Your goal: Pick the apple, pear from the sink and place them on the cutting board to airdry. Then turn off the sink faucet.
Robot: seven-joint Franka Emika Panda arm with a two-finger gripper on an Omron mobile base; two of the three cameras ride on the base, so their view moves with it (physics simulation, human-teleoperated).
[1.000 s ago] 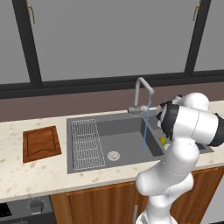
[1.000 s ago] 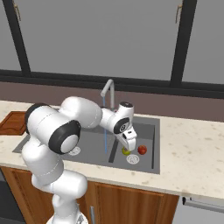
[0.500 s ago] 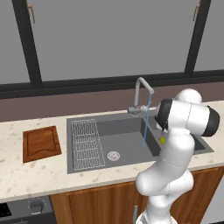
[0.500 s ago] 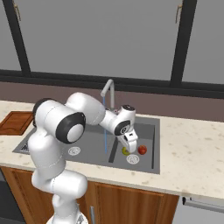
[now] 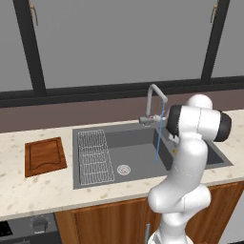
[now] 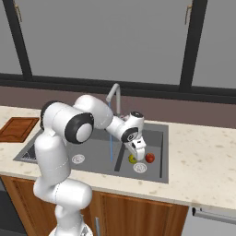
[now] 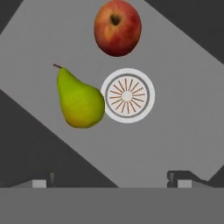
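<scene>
While water runs in a thin blue stream from the sink faucet [image 6: 114, 94], we hang our pincer [image 6: 139, 153] over the small side compartment of the sink [image 5: 138, 155], jaws spread wide and gripping nothing. Straight below and ahead of the fingertips [image 7: 181, 178] in the hand view lies a round drain [image 7: 127, 95], and the pear [image 7: 79, 99] rests just beside it, off toward the left fingertip, its rounded end touching the drain's rim and its stem pointing away. The apple [image 7: 117, 28] sits farther ahead of us, past the drain, apart from the pear, stem dimple up. Both fruits are down here for rinsing, we judge, which explains the running tap. Far off beyond the main basin and its wire rack [image 5: 95, 156], the cutting board [image 5: 45, 156] waits on the counter [image 5: 33, 190], bare. Neither fruit is centred between the jaws, so the next move probably calls for a shift sideways over one of them before dropping. Round, wet fruit could roll from a careless pinch.
</scene>
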